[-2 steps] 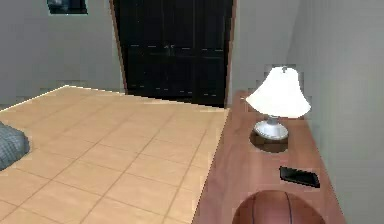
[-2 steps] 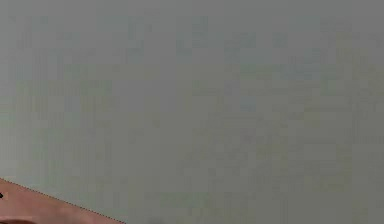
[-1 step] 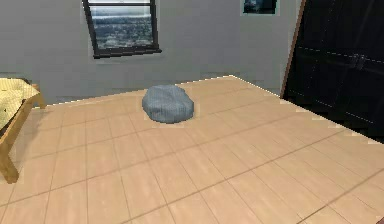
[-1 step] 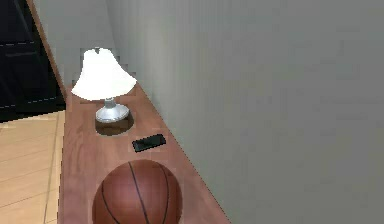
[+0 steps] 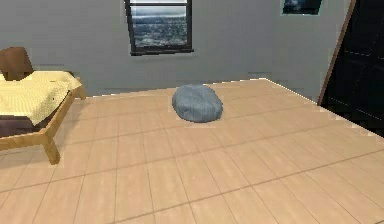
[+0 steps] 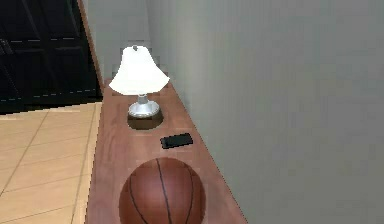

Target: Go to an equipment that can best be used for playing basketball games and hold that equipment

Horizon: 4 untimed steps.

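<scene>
Forward view: tan tiled floor [image 5: 230, 170], wooden-framed bed with yellow blanket [image 5: 35, 100] at left, dark-framed window [image 5: 160, 25] on grey wall, rounded blue-grey cushion [image 5: 197, 102] on floor below window. Arm side view: long brown wooden shelf [image 6: 110, 160] along grey wall, orange-brown basketball [image 6: 162, 195] resting on near end, white-shaded lamp with silver base [image 6: 137, 75] farther along, small flat black device [image 6: 177, 141] between. Gripper state: cannot tell.

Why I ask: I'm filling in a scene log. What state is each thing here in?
basketball: at rest on the wooden top.
lamp: upright; lit or not, cannot tell.
dark flat slab: lying flat between lamp and basketball.
bed: yellow cover spread over it.
grey cushion: slumped on the floor.
</scene>
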Available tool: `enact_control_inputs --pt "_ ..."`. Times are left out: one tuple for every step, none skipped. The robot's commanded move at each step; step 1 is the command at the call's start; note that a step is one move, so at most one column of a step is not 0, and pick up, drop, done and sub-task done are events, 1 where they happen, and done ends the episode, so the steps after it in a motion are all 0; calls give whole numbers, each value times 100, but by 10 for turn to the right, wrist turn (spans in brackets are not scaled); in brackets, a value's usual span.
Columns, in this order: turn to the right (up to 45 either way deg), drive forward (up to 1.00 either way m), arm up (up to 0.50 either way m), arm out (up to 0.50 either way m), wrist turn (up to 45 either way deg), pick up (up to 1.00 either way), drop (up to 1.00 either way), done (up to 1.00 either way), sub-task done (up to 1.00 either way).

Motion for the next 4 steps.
enact_control_inputs --pt "0 0 50 0 0 0 0 0 0" --pt "0 0 38 0 0 0 0 0 0" --pt "0 0 0 0 450 0 0 0 0" --pt "0 0 0 0 450 0 0 0 0"
